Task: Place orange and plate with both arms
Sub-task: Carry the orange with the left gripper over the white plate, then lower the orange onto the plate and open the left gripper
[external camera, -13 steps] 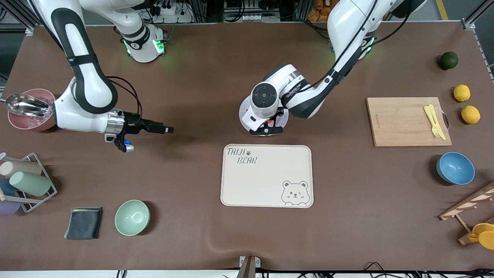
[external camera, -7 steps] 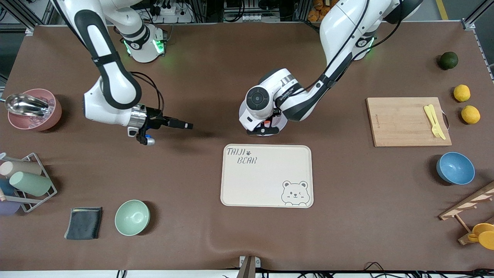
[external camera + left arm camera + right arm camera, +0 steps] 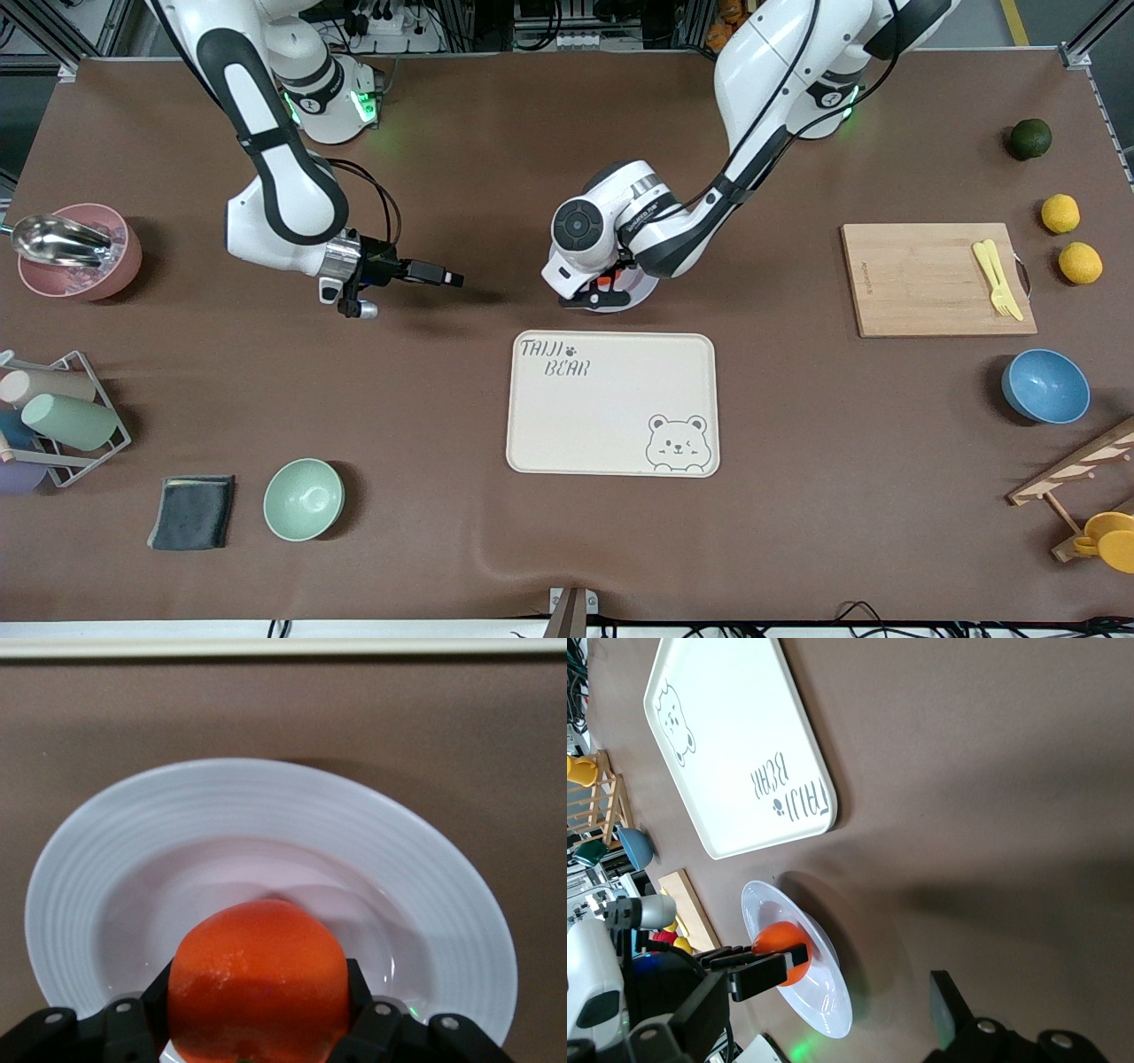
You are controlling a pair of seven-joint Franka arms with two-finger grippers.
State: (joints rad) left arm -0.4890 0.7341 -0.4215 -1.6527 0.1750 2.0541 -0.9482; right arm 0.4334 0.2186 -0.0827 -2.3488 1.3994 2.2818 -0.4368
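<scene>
Front view: left gripper (image 3: 595, 291) low over the plate (image 3: 640, 289), which sits just above the bear tray (image 3: 613, 404) in this view; right gripper (image 3: 447, 280) over bare table toward the plate, jaws open. Left wrist view: orange (image 3: 259, 979) clamped between the fingers (image 3: 361, 983), over the plate's well. Right wrist view: orange above the plate, apparently not yet released. Judged roughly midway: orange delivery nearly done, plate still to be moved, probably onto the tray.

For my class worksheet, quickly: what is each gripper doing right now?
Left gripper: closed on the orange, over the plate.
Right gripper: open and empty, moving toward the plate.
</scene>
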